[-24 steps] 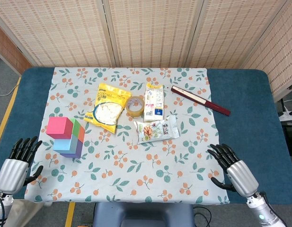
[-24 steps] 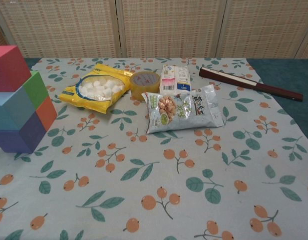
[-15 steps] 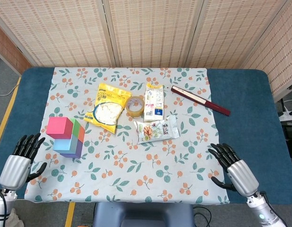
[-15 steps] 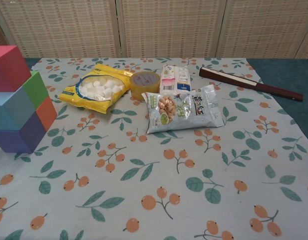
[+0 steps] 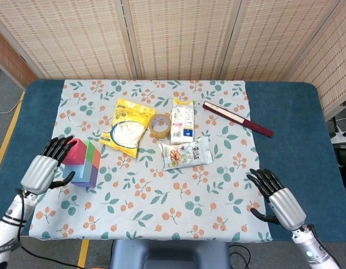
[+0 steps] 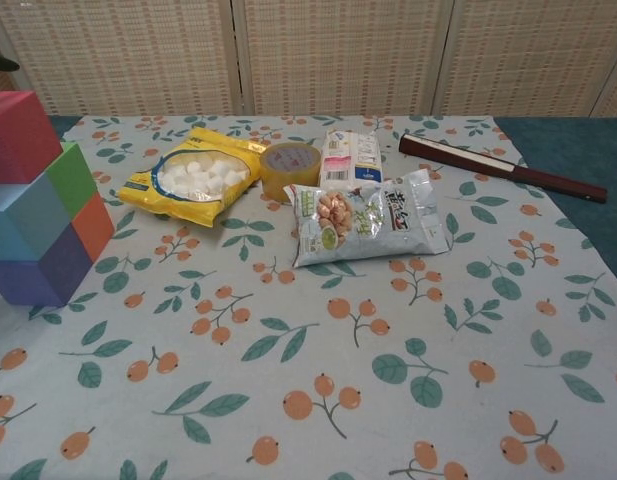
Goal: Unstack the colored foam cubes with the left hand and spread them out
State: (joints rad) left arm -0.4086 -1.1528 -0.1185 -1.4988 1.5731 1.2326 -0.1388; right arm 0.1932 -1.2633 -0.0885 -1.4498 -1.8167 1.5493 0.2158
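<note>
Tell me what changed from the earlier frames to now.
The left hand rose from the table's near-left edge and moved forward-right to the foam cube stack, fingers spread at the pink cube, nothing gripped. The stack, snack bags and right hand stayed put.

A blue table (image 5: 285, 129) carries a floral cloth (image 5: 161, 207), which bears foam cubes (image 5: 86, 159), snack packets (image 5: 187, 154), tape (image 5: 160, 125) and a fan (image 5: 237, 119).

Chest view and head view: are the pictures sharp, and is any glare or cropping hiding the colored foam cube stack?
Head view: evenly lit, sharp, soft shadows only; the stack of colored foam cubes shows whole apart from its left side, covered by the left hand. Chest view: also sharp, with mild glare on the shiny silver snack packet; the stack is cut by the left edge.
</note>
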